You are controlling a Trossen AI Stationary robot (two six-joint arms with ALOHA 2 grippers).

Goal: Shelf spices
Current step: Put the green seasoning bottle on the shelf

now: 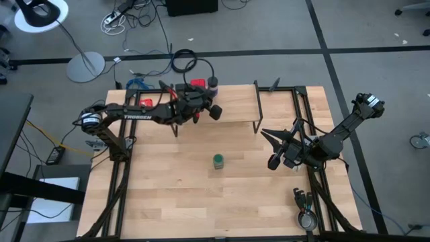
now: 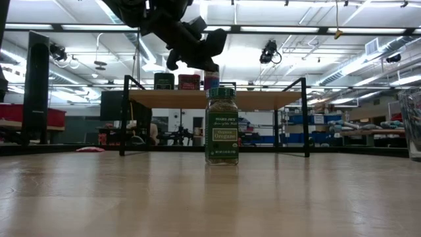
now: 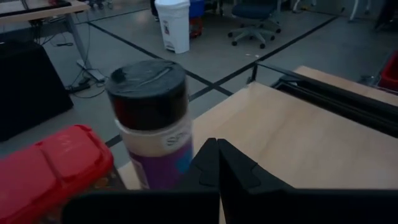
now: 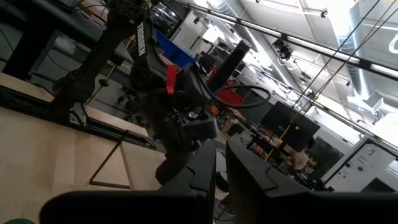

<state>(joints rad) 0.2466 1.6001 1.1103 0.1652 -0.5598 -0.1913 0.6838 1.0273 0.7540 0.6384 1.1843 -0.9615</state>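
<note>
The shelf (image 1: 235,104) (image 2: 263,99) stands at the table's far side. On its left part, side by side, stand an olive tin (image 2: 164,81), a red tin (image 1: 198,83) (image 3: 50,168) and a dark-capped jar (image 1: 213,83) (image 3: 152,124). My left gripper (image 1: 215,112) (image 3: 214,158) is shut and hovers over the plank close beside that jar. A green jar (image 1: 218,160) (image 2: 222,128) stands upright on the table's middle. My right gripper (image 1: 269,136) (image 4: 221,168) waits raised at the right, its fingers almost together with nothing between them. My left gripper's shut fingertips (image 3: 208,149) stand right next to the lower side (image 3: 183,158) of the dark-capped jar, coming nearly level from the table's near side. I cannot tell whether they touch it. The jar stands upright on the plank.
A flat red-and-white packet (image 1: 144,102) lies at the table's far left under my left arm. A small metal cup with tools (image 1: 306,216) stands at the near right corner. Black frame rails (image 1: 117,175) run along both sides.
</note>
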